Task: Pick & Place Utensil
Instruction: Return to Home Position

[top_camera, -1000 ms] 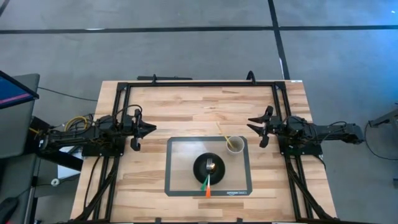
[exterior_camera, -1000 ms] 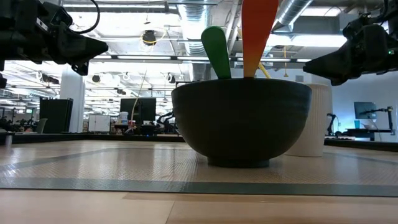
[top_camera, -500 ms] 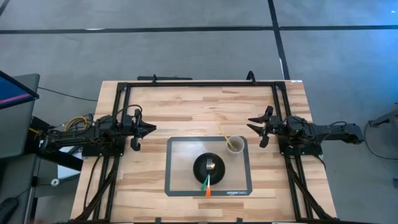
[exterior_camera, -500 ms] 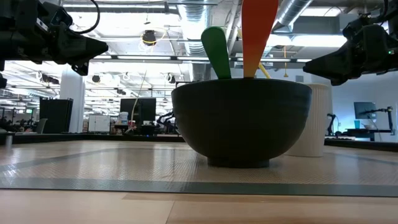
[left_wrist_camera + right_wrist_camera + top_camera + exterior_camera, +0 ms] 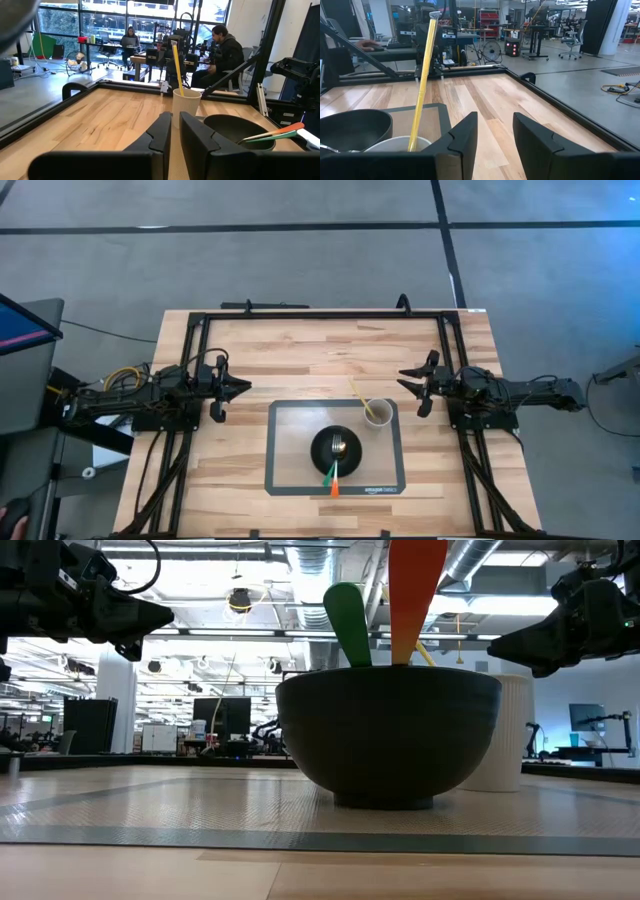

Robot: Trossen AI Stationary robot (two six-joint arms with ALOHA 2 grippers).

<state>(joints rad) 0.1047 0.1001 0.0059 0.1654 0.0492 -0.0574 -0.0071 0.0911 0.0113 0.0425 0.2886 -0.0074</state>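
Note:
A black bowl (image 5: 338,448) (image 5: 390,735) stands on a grey mat, slightly toward the near edge of the table's middle. A green-handled utensil (image 5: 329,471) (image 5: 350,625) and an orange-handled one (image 5: 335,485) (image 5: 415,590) lie with their heads in the bowl and lean on its near rim. A white cup (image 5: 378,412) (image 5: 186,102) holds a yellow utensil (image 5: 360,394) (image 5: 422,85) that leans on its rim. My left gripper (image 5: 243,387) (image 5: 175,131) hovers left of the mat, open by a narrow gap. My right gripper (image 5: 403,381) (image 5: 495,132) hovers right of the cup, open.
The grey mat (image 5: 285,450) covers the table's middle near part. A black frame rail (image 5: 320,313) runs around the far and side edges. Bare wood (image 5: 320,360) lies between the two grippers. People (image 5: 225,47) sit at desks in the room beyond the table.

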